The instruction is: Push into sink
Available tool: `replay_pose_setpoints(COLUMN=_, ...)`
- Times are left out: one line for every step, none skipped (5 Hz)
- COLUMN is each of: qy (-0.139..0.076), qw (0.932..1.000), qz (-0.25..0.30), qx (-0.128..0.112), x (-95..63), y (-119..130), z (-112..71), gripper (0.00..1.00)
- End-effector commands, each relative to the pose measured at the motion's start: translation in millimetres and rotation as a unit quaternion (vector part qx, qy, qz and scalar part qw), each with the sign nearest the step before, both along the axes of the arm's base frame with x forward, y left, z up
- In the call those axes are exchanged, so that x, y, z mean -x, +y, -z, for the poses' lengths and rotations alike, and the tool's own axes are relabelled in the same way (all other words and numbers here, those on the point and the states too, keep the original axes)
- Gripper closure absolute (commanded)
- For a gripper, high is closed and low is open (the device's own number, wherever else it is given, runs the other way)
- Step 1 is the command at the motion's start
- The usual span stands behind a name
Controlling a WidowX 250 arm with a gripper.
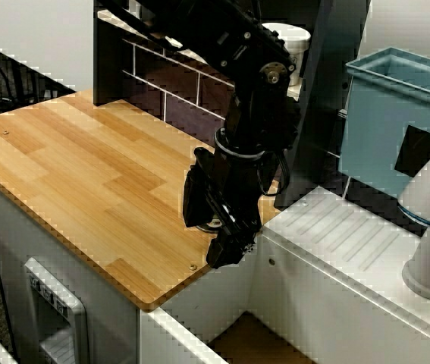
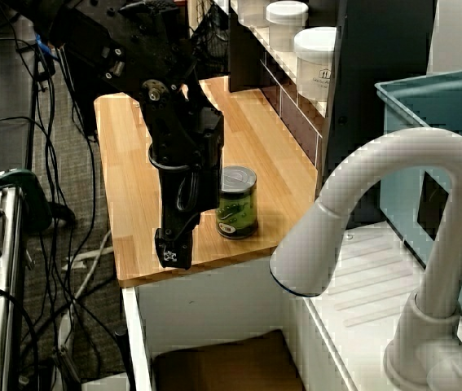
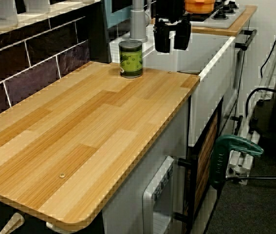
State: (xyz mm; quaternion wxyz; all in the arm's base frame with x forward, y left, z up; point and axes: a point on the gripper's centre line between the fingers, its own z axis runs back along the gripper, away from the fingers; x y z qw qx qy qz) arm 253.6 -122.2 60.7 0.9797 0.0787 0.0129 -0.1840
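Because the job is a push and not a lift, the wooden desk (image 2: 133,195) carries the can upright and free, and the white-walled sink (image 2: 214,362) waits just past the desk's end, its brown floor showing below the edge. From where I stand the black arm (image 2: 178,138) hangs over that same end of the desk, so the claw (image 3: 172,38) sits low near the rim, beside the green-labelled can (image 2: 237,202) and not around it. Its two fingers stand apart with nothing between them, which suits shoving with a flat side. The can rests close to the sink-side edge, toward the tiled back wall, so I judge only a short slide is left before it drops in.

Much is hard to read. In the overhead-side view the arm covers the can almost entirely. Whether the claw touches the can I cannot tell; from the long desk view they look apart. Most of the sink is cut off at the frame bottom, and the white faucet (image 2: 393,212) blocks part of the drainboard (image 1: 351,235).
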Motion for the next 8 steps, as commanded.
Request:
replay_pose_setpoints(qy=0.0, qw=1.0, qz=0.0, qx=0.0, x=0.0, y=0.0, z=0.0, gripper=0.0)
replay_pose_setpoints(qy=0.009, qw=1.0, qz=0.0, qx=-0.004, x=-2.1, y=15.4, z=2.1, gripper=0.0)
replay_pose_setpoints(qy=0.018, qw=0.9997, qz=0.018, qx=-0.003, x=0.9, y=33.4, z=-1.7, gripper=0.0)
replay_pose_setpoints(qy=0.022, qw=0.9996, qz=0.017, qx=-0.003, x=7.6, y=53.9, z=-7.8, gripper=0.0)
replay_pose_setpoints(qy=0.03, qw=0.9989, qz=0.031, qx=-0.018, x=16.8, y=83.4, z=-14.0, gripper=0.0)
replay_pose_setpoints(qy=0.028, qw=0.9991, qz=0.023, qx=-0.023, x=26.3, y=121.8, z=-19.4, gripper=0.0)
replay_pose_setpoints(qy=0.014, qw=0.9996, qz=0.004, qx=-0.025, x=33.8, y=148.3, z=-20.3, gripper=0.0)
replay_pose_setpoints(qy=0.01, qw=0.9987, qz=-0.038, qx=-0.031, x=29.8, y=173.0, z=-16.5, gripper=0.0)
